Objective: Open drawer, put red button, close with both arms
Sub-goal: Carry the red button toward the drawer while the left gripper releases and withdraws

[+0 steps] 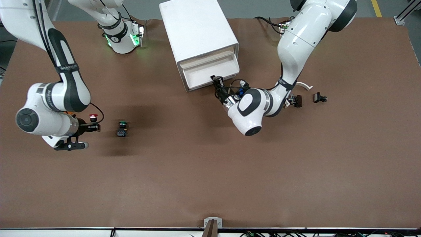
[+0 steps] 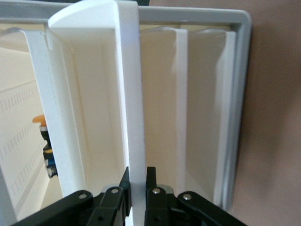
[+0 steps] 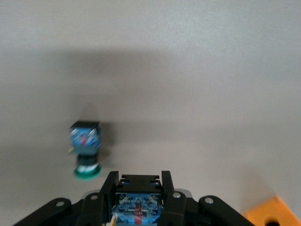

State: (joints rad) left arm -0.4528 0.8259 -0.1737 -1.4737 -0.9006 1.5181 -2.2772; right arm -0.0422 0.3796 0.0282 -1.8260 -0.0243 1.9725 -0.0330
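The red button (image 1: 93,116) is held off the table by my right gripper (image 1: 93,126), over the right arm's end of the table. In the right wrist view that gripper (image 3: 138,181) is shut on the button's black-and-blue body (image 3: 138,202); the red cap is hidden there. The white drawer cabinet (image 1: 197,29) stands at the middle back, its top drawer (image 1: 210,70) pulled out a little. My left gripper (image 1: 217,80) is at the drawer's front. In the left wrist view it (image 2: 137,176) is shut on the drawer's white handle (image 2: 130,94).
A green-capped button (image 1: 122,129) lies on the table beside my right gripper and shows in the right wrist view (image 3: 85,150). Two small black parts (image 1: 297,100) (image 1: 319,97) and a white curved piece (image 1: 304,85) lie toward the left arm's end. An orange-capped switch (image 2: 43,123) shows inside the drawer.
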